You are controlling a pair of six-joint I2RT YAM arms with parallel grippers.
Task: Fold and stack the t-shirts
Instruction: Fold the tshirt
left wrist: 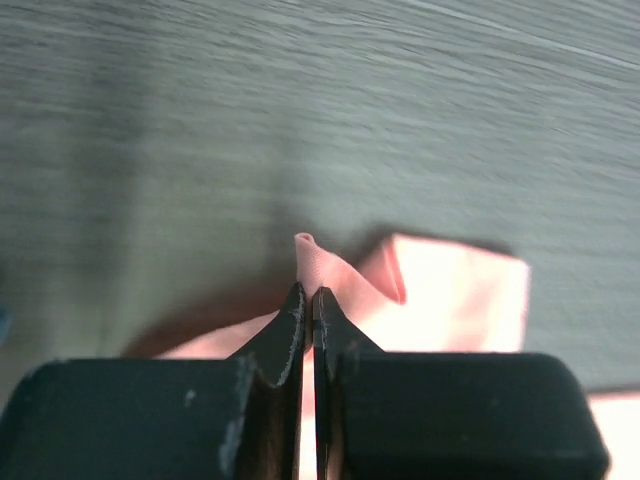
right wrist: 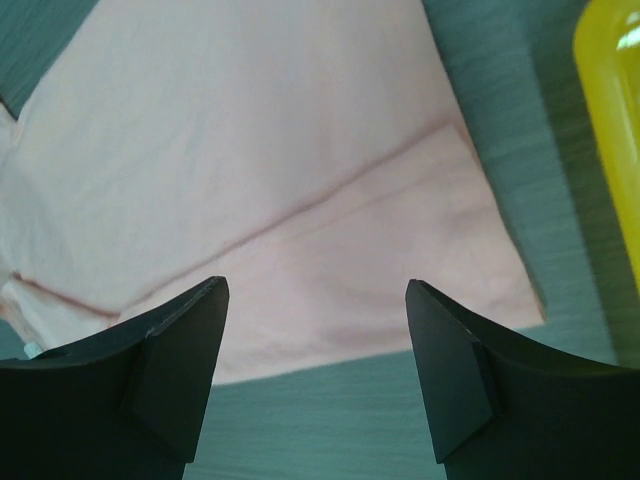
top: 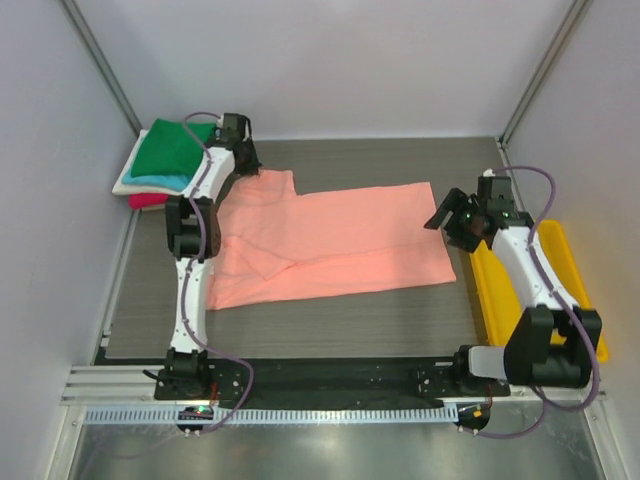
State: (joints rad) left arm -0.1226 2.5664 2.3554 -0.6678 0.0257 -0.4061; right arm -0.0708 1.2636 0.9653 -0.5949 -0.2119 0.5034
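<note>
The salmon-pink soft cloth t-shirt (top: pixel 340 240) is lying spread on the grey wood-grain desk (top: pixel 300 330). Its long axis is running crosswise, from the left arm's side to the right arm's side.

The left fingers (left wrist: pixel 290 330) are pressing together on a small raised pleat of that pink cloth at the shirt's far left corner. The pleat is poking up just past the tips, and the rest of the garment is trailing away beside and behind them.

The right fingers (right wrist: pixel 180 340) are standing wide apart with nothing between them, hanging above the opposite short end of the shirt. From those fingers the cloth is lying straight ahead and below. Its near corner is showing just beyond the right-hand tip, and the yellow plastic bin (right wrist: pixel 612 120) is sitting further out on that side.

So each arm is the nearer one for its own end, and a fold along the long axis is depending on the right fingers dropping onto the edge beneath them, judging from how things lie.

The stack of folded green, teal, cream and red-pink t-shirts (top: pixel 170 150) is sitting just beyond the left fingers, at the desk's far corner.
</note>
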